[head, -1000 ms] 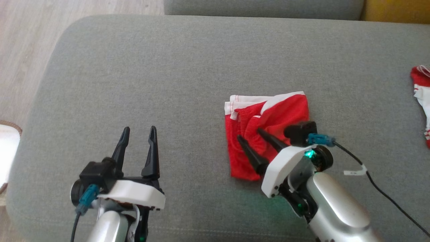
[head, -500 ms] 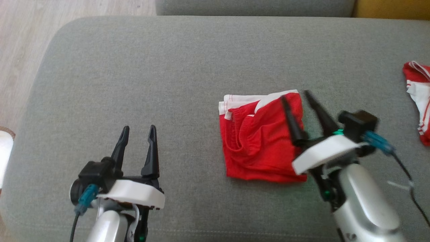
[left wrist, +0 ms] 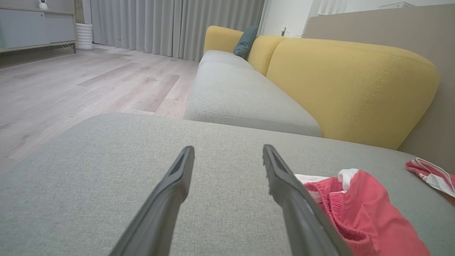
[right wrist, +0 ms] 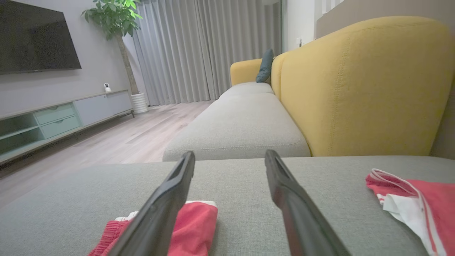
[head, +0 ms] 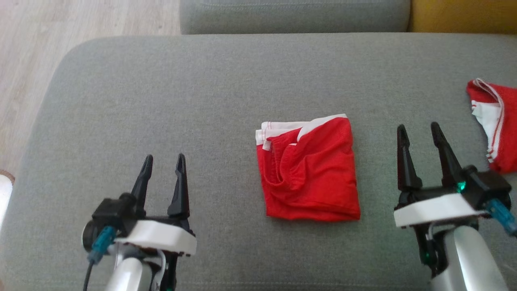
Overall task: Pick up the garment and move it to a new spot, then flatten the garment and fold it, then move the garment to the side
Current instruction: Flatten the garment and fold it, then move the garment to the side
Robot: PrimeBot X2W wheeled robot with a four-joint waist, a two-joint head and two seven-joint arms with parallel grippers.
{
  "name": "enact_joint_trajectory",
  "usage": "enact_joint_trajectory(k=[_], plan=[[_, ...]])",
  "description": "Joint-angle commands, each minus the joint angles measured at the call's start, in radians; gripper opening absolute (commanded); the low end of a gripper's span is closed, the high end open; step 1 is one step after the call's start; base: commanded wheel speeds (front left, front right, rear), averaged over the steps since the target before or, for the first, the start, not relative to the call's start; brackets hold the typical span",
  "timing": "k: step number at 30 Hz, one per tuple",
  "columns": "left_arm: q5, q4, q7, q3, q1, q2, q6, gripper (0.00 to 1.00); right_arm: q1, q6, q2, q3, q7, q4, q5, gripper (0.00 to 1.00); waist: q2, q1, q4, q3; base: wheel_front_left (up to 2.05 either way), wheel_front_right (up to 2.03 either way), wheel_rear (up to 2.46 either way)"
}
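The garment (head: pixel 309 171), red shorts with white trim, lies folded into a rough square on the grey sofa cushion (head: pixel 181 101). It shows at the lower right of the left wrist view (left wrist: pixel 359 213) and at the lower left of the right wrist view (right wrist: pixel 193 227). My left gripper (head: pixel 163 161) stands open at the lower left, well apart from the garment. My right gripper (head: pixel 418 131) stands open to the right of the garment, nothing between its fingers.
A second red and white garment (head: pixel 494 121) lies at the right edge of the cushion, also seen as a heap (right wrist: pixel 416 202) in the right wrist view. A yellow backrest (left wrist: pixel 352 89) rises behind. Wooden floor (head: pixel 32 60) lies past the cushion's left edge.
My right gripper has lifted off the folded garment and swung away to its right, leaving it lying flat. The camera has shifted a little. The left gripper has stayed put.
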Motion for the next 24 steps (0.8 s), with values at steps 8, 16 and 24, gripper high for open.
enact_joint_trajectory(k=[8,16,24], plan=[[-0.013,-0.040,-0.012,0.027,0.011,0.001,0.003,1.00,0.024,0.007,0.003,0.009,-0.027,-0.042,0.003,1.00,0.0000,0.0000,-0.006,-0.029,0.00,0.00,0.00],[-0.013,-0.034,-0.012,0.022,0.017,0.001,0.001,1.00,0.031,0.007,0.003,0.007,-0.021,-0.030,0.009,1.00,0.0000,0.0000,-0.005,-0.037,0.00,0.00,0.00],[-0.011,-0.032,-0.012,0.019,0.015,0.001,0.001,1.00,0.031,0.007,0.003,0.008,-0.014,-0.024,0.008,1.00,0.0000,0.0000,-0.006,-0.034,0.00,0.00,0.00]])
